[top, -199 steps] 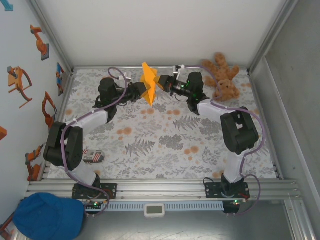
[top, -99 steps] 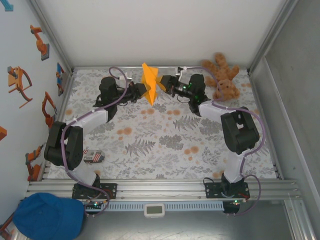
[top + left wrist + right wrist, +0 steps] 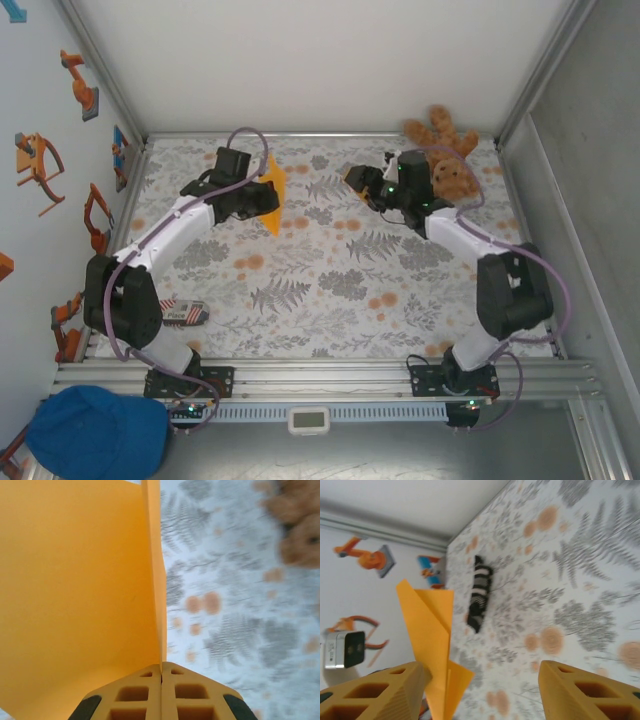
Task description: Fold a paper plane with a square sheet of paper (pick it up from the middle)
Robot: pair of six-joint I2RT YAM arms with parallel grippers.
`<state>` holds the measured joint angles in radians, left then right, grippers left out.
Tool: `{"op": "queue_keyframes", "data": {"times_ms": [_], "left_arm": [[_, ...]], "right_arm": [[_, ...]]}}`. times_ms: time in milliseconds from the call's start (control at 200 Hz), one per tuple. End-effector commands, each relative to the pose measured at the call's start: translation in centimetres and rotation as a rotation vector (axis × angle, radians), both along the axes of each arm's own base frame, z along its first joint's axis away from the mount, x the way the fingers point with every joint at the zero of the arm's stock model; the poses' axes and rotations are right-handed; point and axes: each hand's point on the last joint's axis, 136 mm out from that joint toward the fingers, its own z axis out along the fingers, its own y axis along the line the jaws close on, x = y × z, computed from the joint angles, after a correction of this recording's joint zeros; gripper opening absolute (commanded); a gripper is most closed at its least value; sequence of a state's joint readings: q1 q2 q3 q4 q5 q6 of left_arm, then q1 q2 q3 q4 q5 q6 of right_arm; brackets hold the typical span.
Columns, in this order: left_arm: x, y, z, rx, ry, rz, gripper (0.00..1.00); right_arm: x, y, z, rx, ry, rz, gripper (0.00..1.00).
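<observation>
Orange-yellow sheet of paper (image 3: 273, 195) is no flat square at this point. We see it creased into a narrow pointed shape with stacked layers, its tip aimed toward the near edge of the table (image 3: 330, 290) in the overhead view.

Our left gripper (image 3: 161, 671) has it. The two fingers are pressed together on the paper right along a crease, and as far as we can tell the sheet is held up off the surface just left of the middle of the table.

Our right gripper (image 3: 481, 669) is off it entirely, fingers spread wide with nothing between them. It sits over by the teddy bear (image 3: 447, 150), well apart from the paper. Its wrist camera shows the folded piece side-on with a diagonal flap, and the striped sock (image 3: 479, 600) lying on the table beyond.

So where are we? Our guess is past the middle: the nose folds look done and there's a centre crease. We can't tell from these angles whether the wings are folded. Probably wing folds are what's left before the folding is finished.
</observation>
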<state>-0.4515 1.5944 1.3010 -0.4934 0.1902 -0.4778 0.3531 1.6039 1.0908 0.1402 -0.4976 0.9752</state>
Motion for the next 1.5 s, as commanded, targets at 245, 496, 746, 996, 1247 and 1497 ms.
{"op": "queue_keyframes", "data": {"times_ms": [245, 496, 746, 996, 1247, 1497], "left_arm": [[0.4, 6.3, -3.4, 0.867, 0.003, 0.041, 0.03], [2.5, 4.3, -7.8, 1.171, -0.001, -0.017, 0.03], [2.8, 0.8, -12.9, 1.265, 0.008, -0.105, 0.05], [1.6, -1.3, -14.6, 1.12, 0.06, -0.14, 0.16], [-1.6, -7.8, -12.4, 0.615, 0.133, -0.187, 0.34], [-4.4, -12.6, -7.9, 0.115, 0.156, -0.212, 0.54]], "right_arm": [[-1.4, -9.3, -1.2, -0.588, -0.043, -0.222, 0.73], [-2.0, -12.2, 0.2, -0.688, -0.103, -0.318, 0.92], [-2.2, -12.1, -0.7, -0.668, -0.066, -0.327, 0.88], [-2.0, -10.6, -2.0, -0.606, -0.013, -0.266, 0.86], [-1.5, -10.8, -3.0, -0.613, 0.025, -0.288, 0.85], [-1.2, -10.4, -4.3, -0.618, 0.061, -0.272, 0.84]]}}
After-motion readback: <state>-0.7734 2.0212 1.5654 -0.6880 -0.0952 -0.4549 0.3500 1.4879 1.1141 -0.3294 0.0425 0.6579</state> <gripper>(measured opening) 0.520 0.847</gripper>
